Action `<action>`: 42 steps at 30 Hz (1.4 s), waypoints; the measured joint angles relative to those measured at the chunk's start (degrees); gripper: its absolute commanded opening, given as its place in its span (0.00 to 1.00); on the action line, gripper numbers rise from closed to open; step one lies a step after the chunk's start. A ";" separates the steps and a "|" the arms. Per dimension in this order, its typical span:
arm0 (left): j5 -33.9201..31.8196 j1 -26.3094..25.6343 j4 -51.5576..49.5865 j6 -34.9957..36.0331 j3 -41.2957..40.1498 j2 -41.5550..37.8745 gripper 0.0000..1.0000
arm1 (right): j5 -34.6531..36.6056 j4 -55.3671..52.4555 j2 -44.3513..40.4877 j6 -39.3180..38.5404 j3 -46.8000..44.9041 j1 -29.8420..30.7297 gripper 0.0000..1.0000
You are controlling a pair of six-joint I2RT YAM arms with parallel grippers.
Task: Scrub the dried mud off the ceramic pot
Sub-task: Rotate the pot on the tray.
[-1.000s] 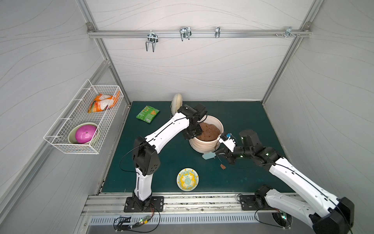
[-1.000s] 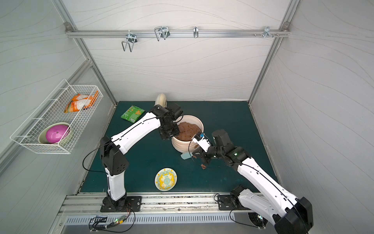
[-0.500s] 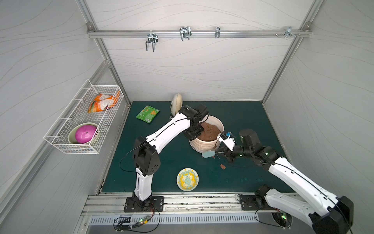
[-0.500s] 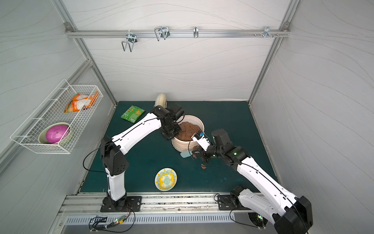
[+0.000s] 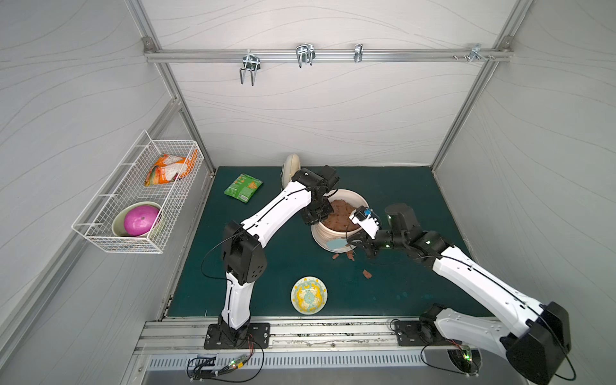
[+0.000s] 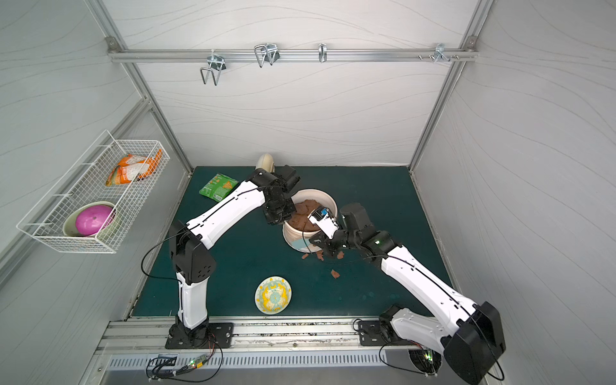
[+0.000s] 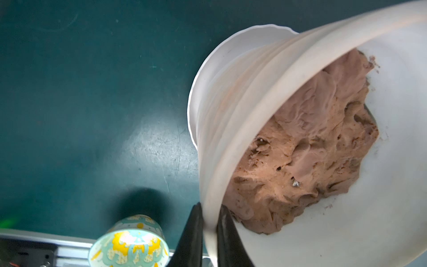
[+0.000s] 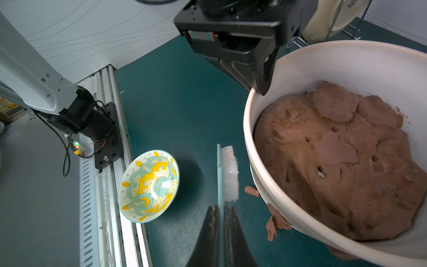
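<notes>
A wire basket (image 5: 133, 206) hangs on the left wall. It holds an orange bag (image 5: 170, 168) and a bowl (image 5: 116, 224) with a pink ball (image 5: 141, 220) in it. On the green tabletop (image 5: 266, 283), a green packet (image 5: 243, 187) lies near the back left. Right of it, a plate (image 5: 290, 168) stands on edge at the back wall.

The left arm reaches over from the front left. The left gripper (image 7: 210, 208) is clenched on the rim of the pot (image 7: 231, 92), with one finger outside the ribbed wall and one inside, next to the soil (image 7: 312, 138). In both top views the pot (image 5: 353, 195) stands near the middle of the tabletop, between the two arms, filled with brown cracked soil (image 5: 340, 213). A yellow-patterned dish (image 5: 309, 295) sits well in front of it, near the front rail.

The mud (image 5: 335, 256) lies as small reddish flakes on the tabletop at the front foot of the pot. The right wrist view shows one flake (image 8: 251, 191) just beside the base and more (image 8: 271, 227) tucked under the wall. Another flake (image 5: 367, 273) lies farther out, toward the front right.

The right gripper (image 8: 221, 208) is clamped on the handle of a pale blue brush (image 8: 228, 173). Its white bristles face the lower pot wall (image 8: 249, 129) and are close to it, but whether they touch cannot be told. In a top view the right gripper (image 6: 328, 248) hangs low at the pot's front right side, with its arm stretching back to the front right corner.
</notes>
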 measured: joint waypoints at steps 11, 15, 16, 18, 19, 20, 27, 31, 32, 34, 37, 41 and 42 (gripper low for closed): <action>-1.53 2.16 1.38 18.97 3.82 2.82 0.01 | 11.30 0.07 2.75 -5.70 -0.17 4.11 0.00; -2.16 2.27 1.97 21.68 4.11 3.13 0.00 | 15.87 0.13 2.75 -6.73 -0.92 5.38 0.00; -2.19 2.27 2.03 22.03 4.11 3.15 0.00 | 16.81 0.11 2.75 -6.73 -1.03 5.84 0.00; -2.23 2.27 2.08 22.56 4.20 3.19 0.00 | 18.67 -0.09 2.71 -6.69 -1.11 6.67 0.00; -2.25 2.27 2.08 22.67 4.26 3.21 0.00 | 19.52 -0.26 2.62 -6.58 -1.11 7.04 0.00; -2.29 2.27 2.08 22.73 4.31 3.26 0.00 | 20.28 -0.52 2.45 -6.36 -1.16 7.39 0.00; -2.56 2.27 2.14 23.71 4.33 3.28 0.00 | 22.25 -3.23 -1.90 -4.68 -3.30 10.36 0.00; -3.26 2.27 2.36 24.74 4.33 3.30 0.00 | 20.02 -4.92 -5.16 -3.54 -3.91 11.69 0.00; -3.43 2.25 2.43 25.00 4.33 3.32 0.00 | 19.37 -4.70 -5.70 -3.23 -3.89 11.80 0.00; -3.78 2.25 2.56 25.49 4.42 3.41 0.00 | 18.64 -4.31 -5.73 -2.86 -3.43 11.98 0.00; -4.70 2.25 2.43 26.12 4.98 3.76 0.00 | 18.69 -3.04 -2.58 -2.67 -1.16 12.13 0.00; -4.98 2.25 2.19 26.95 5.60 4.15 0.00 | 19.71 1.09 4.09 -2.64 1.75 12.55 0.00; -5.01 2.25 2.08 27.17 5.84 4.31 0.00 | 20.48 1.81 5.66 -2.71 2.23 12.68 0.00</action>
